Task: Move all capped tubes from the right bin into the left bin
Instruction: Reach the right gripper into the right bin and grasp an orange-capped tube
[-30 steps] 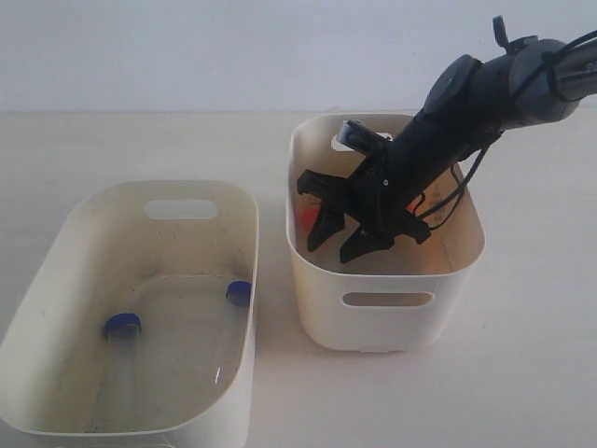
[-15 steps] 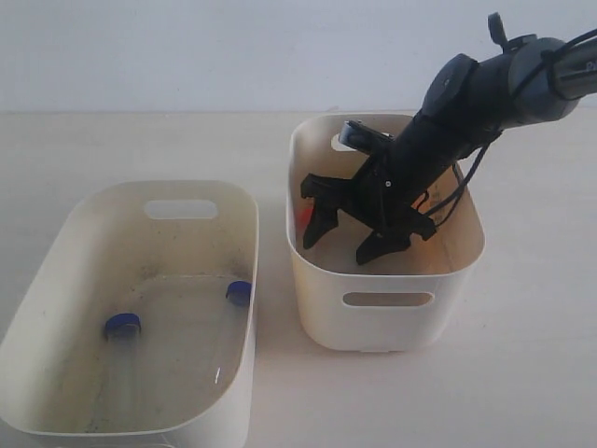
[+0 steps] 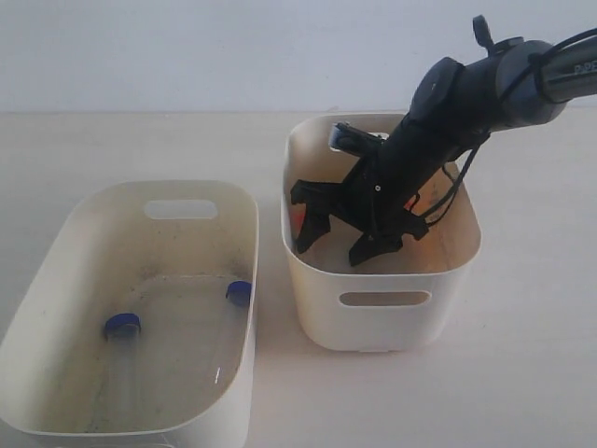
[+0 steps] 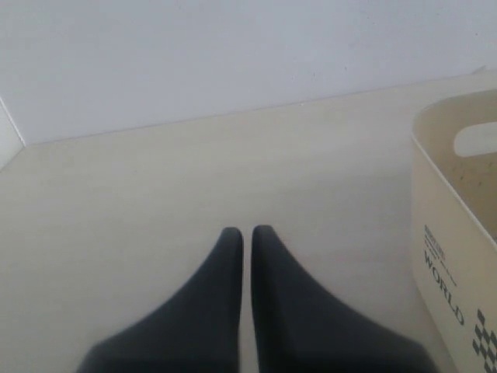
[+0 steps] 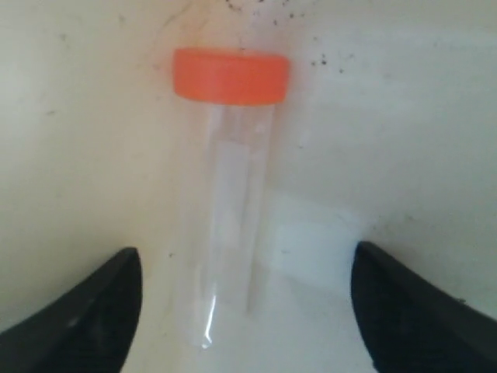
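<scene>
Right wrist view: right gripper (image 5: 245, 260) spread wide, its fingers on either side of an orange-capped tube (image 5: 231, 194) and apart from it. The tube lies flat on the speckled floor of the right bin (image 3: 382, 322). Exterior: my right arm (image 3: 466, 93) hides most of that floor. This bin sits toward the far edge of the bench (image 3: 140, 149). Left bin (image 3: 201, 187) holds two blue-capped tubes (image 3: 122, 325) (image 3: 239, 291). Left gripper (image 4: 242, 233) pressed together over bare bench.

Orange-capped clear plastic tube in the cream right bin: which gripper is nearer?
Right. The right gripper hangs open over the tube inside the bin; left gripper is shut over the table outside.
</scene>
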Controlling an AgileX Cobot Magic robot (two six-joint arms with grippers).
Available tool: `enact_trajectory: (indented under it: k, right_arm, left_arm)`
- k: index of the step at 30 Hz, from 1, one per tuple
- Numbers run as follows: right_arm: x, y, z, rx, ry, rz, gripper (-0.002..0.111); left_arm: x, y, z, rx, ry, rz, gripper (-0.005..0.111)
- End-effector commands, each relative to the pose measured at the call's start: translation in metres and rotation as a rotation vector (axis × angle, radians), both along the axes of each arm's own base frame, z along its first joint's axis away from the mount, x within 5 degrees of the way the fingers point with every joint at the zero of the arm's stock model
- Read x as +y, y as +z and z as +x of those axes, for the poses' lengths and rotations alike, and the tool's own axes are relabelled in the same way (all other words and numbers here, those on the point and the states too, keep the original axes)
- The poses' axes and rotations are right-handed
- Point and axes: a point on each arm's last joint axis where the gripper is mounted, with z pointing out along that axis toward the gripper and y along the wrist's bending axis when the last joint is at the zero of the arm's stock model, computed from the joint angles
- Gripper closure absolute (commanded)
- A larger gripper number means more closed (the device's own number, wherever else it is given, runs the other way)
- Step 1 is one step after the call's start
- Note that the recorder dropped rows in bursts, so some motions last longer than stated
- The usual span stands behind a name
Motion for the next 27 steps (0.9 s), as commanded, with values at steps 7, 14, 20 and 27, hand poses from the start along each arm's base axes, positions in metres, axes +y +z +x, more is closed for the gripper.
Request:
enact_trajectory:
  k: [7,14,20,27]
  right_arm:
    - [-0.001,-0.024,-0.002,0.053,0.008,-0.063,0.03]
    - [-0.001,-0.037,-0.003,0.09,0.006,-0.078,0.033]
    - [-0.002,-0.037,-0.003,0.091,0.006,-0.082,0.061]
    - [-0.003,-0.037,-0.004,0.096,0.018,-0.093,0.092]
  left_arm:
    - [0.0,0.003,0.0,-0.019,0.001,-0.013,0.102]
    - [0.0,0.003,0.0,-0.019,0.001,-0.013,0.102]
    - [0.0,0.003,0.0,-0.019,0.001,-0.013,0.102]
    - [0.0,0.003,0.0,-0.019,0.001,-0.013,0.102]
